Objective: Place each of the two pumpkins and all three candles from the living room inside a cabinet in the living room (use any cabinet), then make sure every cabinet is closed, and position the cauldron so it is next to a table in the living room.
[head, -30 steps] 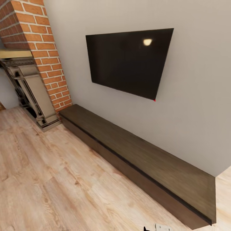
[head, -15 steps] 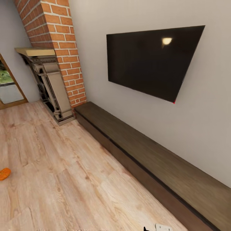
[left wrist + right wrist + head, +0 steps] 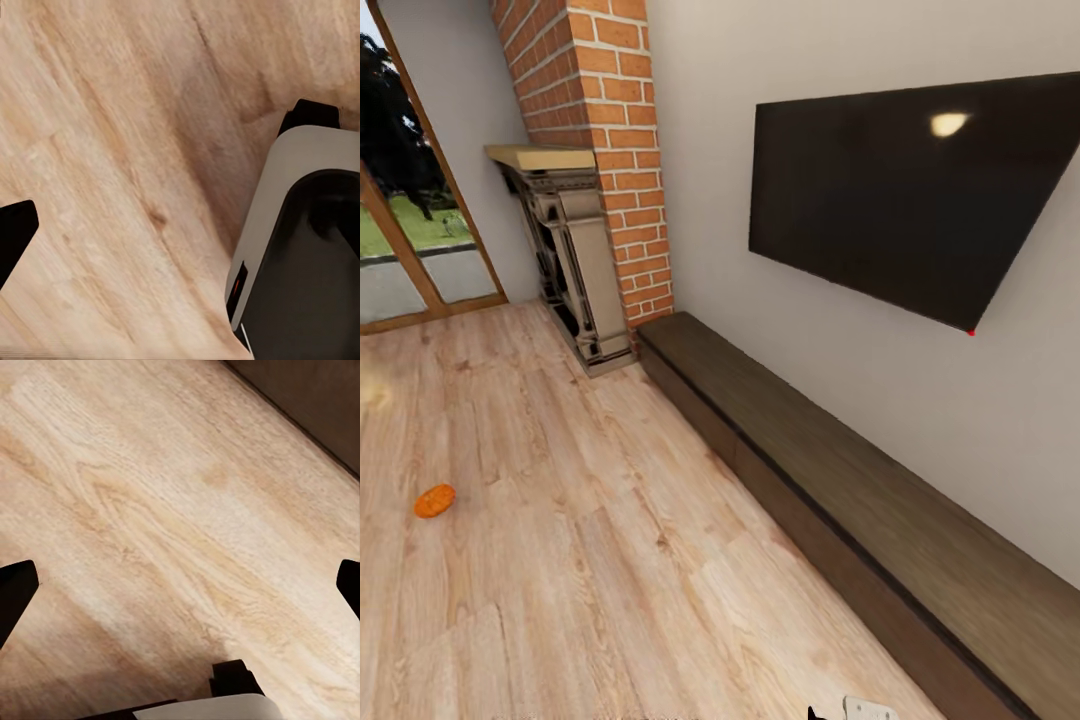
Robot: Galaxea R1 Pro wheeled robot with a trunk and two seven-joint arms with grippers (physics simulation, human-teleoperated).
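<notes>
Panned left, head view now shows pumpkin (image 3: 434, 500) beside closed cabinet (image 3: 880, 520); both fingers released.

View swung left, pumpkin (image 3: 434, 500) apparently and glass door (image 3: 410, 240) now visible

Light wood floor (image 3: 165, 532) under the right arm.
Two black fingers (image 3: 15, 592) spread wide; dark cabinet (image 3: 315, 397) in one corner.

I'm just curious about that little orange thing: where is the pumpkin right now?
In the head view, the pumpkin lies on the bare wooden floor at the far left, well away from the long dark cabinet along the wall.
</notes>
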